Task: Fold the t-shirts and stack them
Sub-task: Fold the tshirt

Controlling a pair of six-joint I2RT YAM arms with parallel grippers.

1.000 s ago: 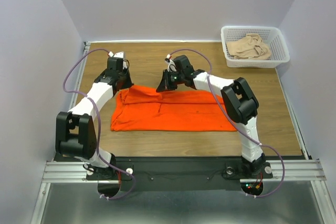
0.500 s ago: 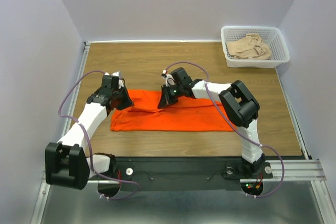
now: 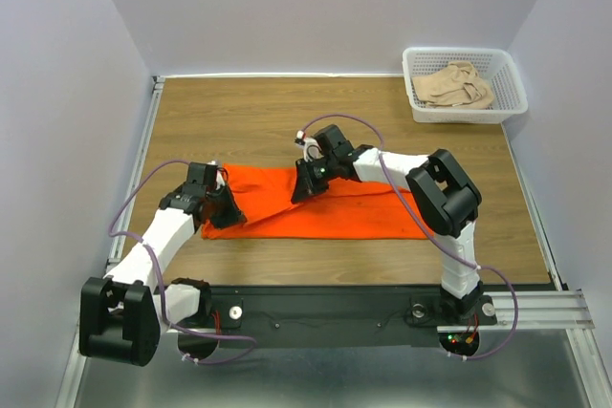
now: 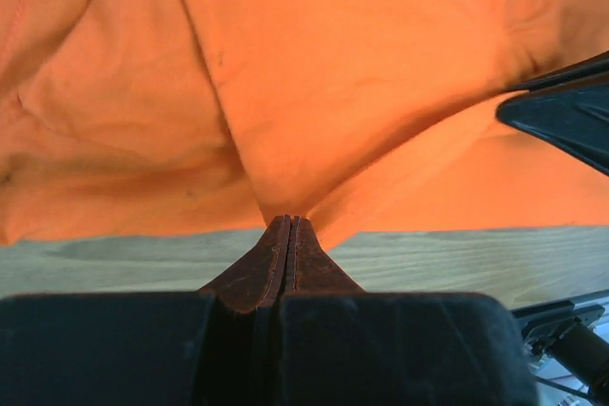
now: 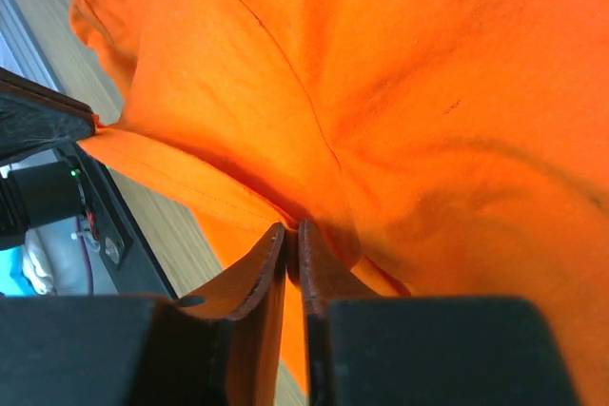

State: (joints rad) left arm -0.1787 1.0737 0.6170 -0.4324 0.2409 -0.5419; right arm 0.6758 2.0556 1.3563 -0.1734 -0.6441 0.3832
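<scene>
- Orange t-shirt (image 3: 344,209) lies as a long flat band across the near half of the bench (image 3: 287,121)
- left hand (image 4: 288,227) is clamped on cloth at the shirt's left end
- right hand (image 5: 293,233) pinches a fold near the shirt's middle
- beige t-shirt (image 3: 454,85) sits crumpled in the white basket (image 3: 512,93), far right corner

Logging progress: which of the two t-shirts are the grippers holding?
The orange t-shirt on the table: left gripper and right gripper are both shut on its cloth. The beige t-shirt lies crumpled in the white basket, untouched.
</scene>
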